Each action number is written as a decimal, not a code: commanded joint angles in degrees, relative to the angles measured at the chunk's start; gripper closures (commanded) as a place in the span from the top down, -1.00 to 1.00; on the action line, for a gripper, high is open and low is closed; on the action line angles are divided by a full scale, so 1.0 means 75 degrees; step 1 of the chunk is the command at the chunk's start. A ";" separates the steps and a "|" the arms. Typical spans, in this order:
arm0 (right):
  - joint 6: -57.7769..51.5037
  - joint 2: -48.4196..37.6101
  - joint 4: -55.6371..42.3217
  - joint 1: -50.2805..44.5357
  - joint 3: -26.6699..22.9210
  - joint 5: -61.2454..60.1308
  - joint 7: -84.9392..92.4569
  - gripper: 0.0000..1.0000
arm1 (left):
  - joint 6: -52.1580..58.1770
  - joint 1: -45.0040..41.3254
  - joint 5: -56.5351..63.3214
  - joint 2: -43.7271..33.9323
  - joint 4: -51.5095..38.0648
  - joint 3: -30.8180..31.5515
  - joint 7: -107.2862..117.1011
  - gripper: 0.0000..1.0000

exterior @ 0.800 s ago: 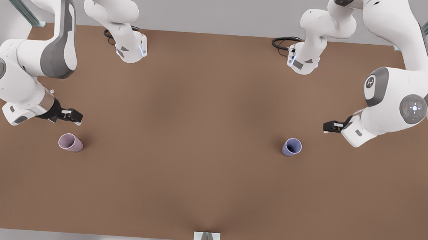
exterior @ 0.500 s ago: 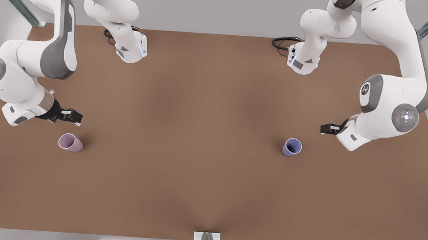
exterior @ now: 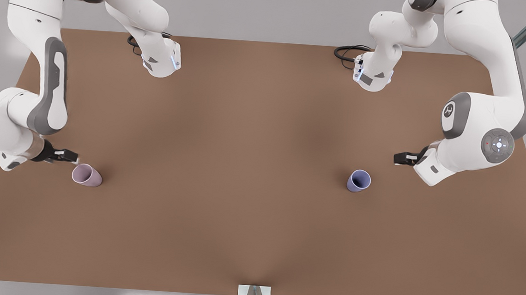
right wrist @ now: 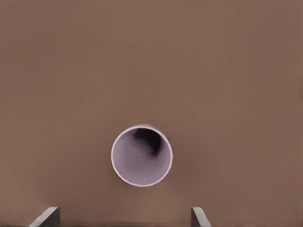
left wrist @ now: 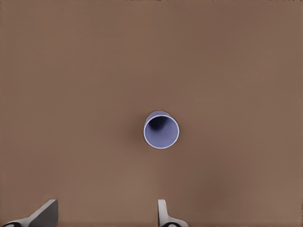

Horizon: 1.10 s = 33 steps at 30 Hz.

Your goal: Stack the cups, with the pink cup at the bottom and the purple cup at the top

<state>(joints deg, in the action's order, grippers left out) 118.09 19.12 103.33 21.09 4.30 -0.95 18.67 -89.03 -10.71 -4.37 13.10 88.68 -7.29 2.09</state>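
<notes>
A: Where do the cups stand?

B: Both upright on the brown counter [exterior: 252, 174]. The pink cup [exterior: 86, 175] is at the left of the front view, the purple cup [exterior: 359, 180] at the right, well apart.

A: And the pincers?

B: The right pincer [exterior: 71, 156] sits just beside the pink cup, toward the frame's left edge, fingers [right wrist: 47, 216] spread wide and holding nothing. The left pincer [exterior: 400, 157] hangs near the purple cup, up and to its right in the front view, its fingers [left wrist: 163, 213] also apart and empty.
</notes>
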 commanded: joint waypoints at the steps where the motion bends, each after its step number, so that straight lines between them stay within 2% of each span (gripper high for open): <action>1: 0.0203 -0.0007 0.0144 0.0024 0.0001 -0.0002 0.0065 1.00 | -0.0012 -0.0001 0.0009 0.0011 0.0000 -0.0001 0.0108 1.00; 5: 0.1375 0.0579 0.0168 0.0047 0.0024 -0.0014 0.0171 1.00 | 0.0000 -0.0001 0.0009 -0.0012 0.0105 0.0011 0.0190 1.00; 14: 0.1622 0.1153 0.0226 0.0317 0.0024 -0.0014 0.0382 1.00 | -0.0141 -0.0025 -0.0003 -0.0129 0.0351 0.0011 0.0167 1.00; 16: 0.1575 0.1224 0.0238 0.0305 0.0024 -0.0049 0.0382 0.86 | -0.0129 -0.0036 -0.0003 -0.0118 0.0351 0.0011 0.0167 1.00; 19: 0.1493 0.1364 0.0215 0.0282 0.0036 -0.0049 0.0417 0.53 | -0.0141 -0.0083 -0.0003 -0.0094 0.0351 0.0011 0.0178 1.00; 21: 0.1587 0.1470 0.0191 0.0305 0.0024 -0.0049 0.0534 0.41 | -0.0129 -0.0083 -0.0003 -0.0083 0.0351 0.0011 0.0167 1.00; 22: 0.1575 0.1493 0.0168 0.0270 0.0024 -0.0049 0.0522 0.17 | -0.0129 -0.0083 -0.0003 -0.0083 0.0351 0.0011 0.0178 1.00; 24: 0.1598 0.1529 0.0109 0.0258 0.0024 -0.0049 0.0522 -0.09 | -0.0129 -0.0083 -0.0003 -0.0083 0.0351 0.0011 0.0167 1.00; 28: 0.1610 0.1599 0.0050 0.0235 0.0024 -0.0037 0.0487 -0.49 | -0.0129 -0.0083 0.0009 -0.0083 0.0351 0.0011 0.0167 1.00; 33: 0.1622 0.1739 0.0027 0.0247 0.0024 -0.0037 0.0452 -0.57 | -0.0117 -0.0083 0.0009 -0.0071 0.0351 0.0011 0.0167 1.00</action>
<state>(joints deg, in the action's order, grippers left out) 130.17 32.17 103.49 22.94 4.48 -1.23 22.06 -89.91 -11.39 -4.37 12.57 91.32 -7.25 3.34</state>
